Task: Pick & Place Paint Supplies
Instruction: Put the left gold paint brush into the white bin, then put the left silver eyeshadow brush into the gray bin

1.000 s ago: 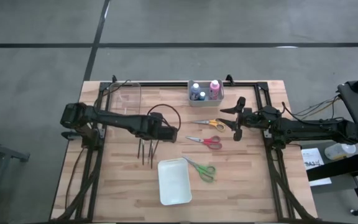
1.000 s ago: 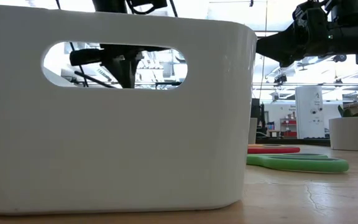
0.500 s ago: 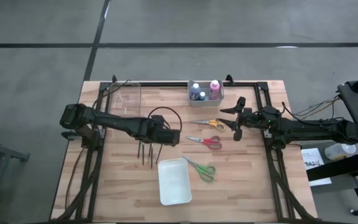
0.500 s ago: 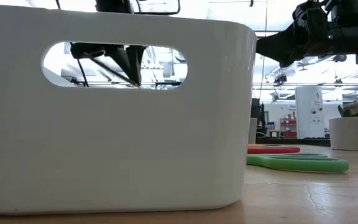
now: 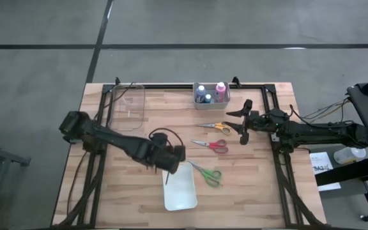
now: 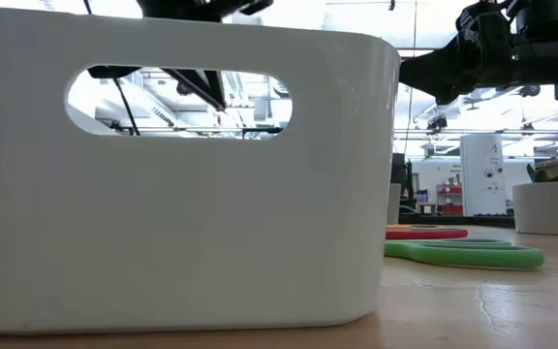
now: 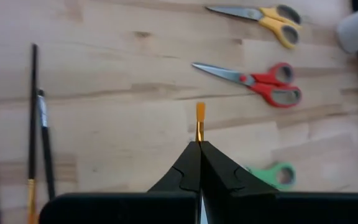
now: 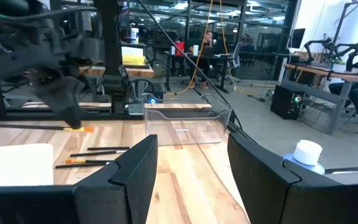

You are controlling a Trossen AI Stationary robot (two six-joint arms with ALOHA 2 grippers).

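While the right gripper (image 5: 243, 121) just hangs open near the right edge of the tabletop (image 5: 254, 179), beside the orange scissors (image 5: 214, 126), the left gripper (image 5: 169, 167) is clamped shut on a thin brush (image 7: 199, 122), orange tip poking out past the fingers, right over the far end of the white bin (image 5: 179, 186) by the front edge. Four more brushes (image 7: 37, 143) lie on the wood left of it. Red scissors (image 5: 211, 145) and green scissors (image 5: 206, 173) lie mid-table, and the bottles sit in a small bin (image 5: 211, 94) at the back edge.
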